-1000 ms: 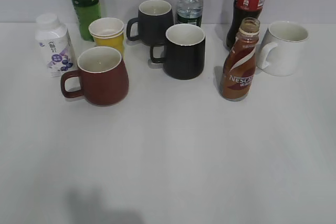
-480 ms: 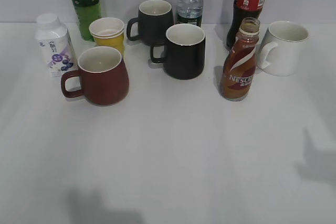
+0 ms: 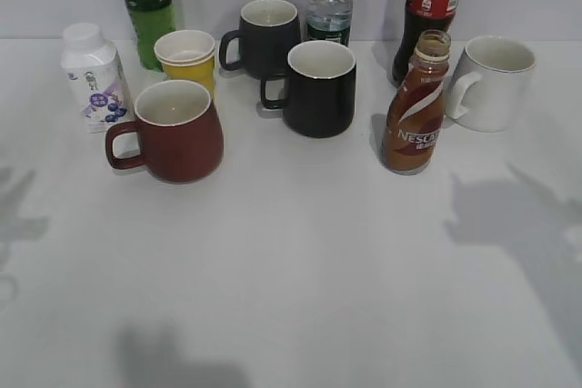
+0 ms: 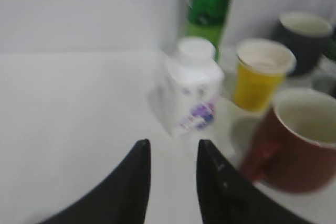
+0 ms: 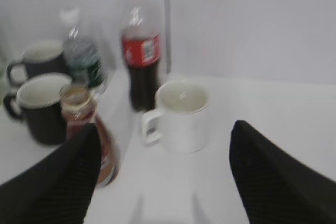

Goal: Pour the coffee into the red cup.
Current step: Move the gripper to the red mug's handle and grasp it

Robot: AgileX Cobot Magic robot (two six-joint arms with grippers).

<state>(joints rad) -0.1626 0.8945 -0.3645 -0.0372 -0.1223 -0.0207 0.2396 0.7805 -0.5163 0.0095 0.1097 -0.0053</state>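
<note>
Since a second ago only shadows have changed on the white table (image 3: 300, 261): a broad grey one now spreads at about 4 o'clock of the coffee, a fainter one lies at the left edge, and every object stands where it did; neither arm shows in the exterior view; the coffee, a small brown bottle with a white swirl and a capless neck (image 3: 416, 105), stands upright at roughly 3 o'clock of the table's middle, not held, with the tall red-labelled cola bottle (image 3: 431, 8) just behind at 12 o'clock and the white ceramic mug (image 3: 492, 82) near at 2 o'clock; the red cup, a dark red round-bellied mug with a cream inside (image 3: 175, 131), sits well apart at 9 o'clock, handle pointing left, with the small yellow cup (image 3: 186, 60) just behind it, the white plastic bottle with a purple label (image 3: 93, 76) at 10 o'clock, and the green bottle (image 3: 145, 4) further back; two black mugs (image 3: 319, 88) and a clear water bottle (image 3: 328, 4) fill the middle; the left gripper (image 4: 173, 182) has its dark fingers slightly parted around nothing, the red cup near at 2 o'clock; the right gripper (image 5: 165, 174) is spread wide and empty, the coffee beside its left finger
</note>
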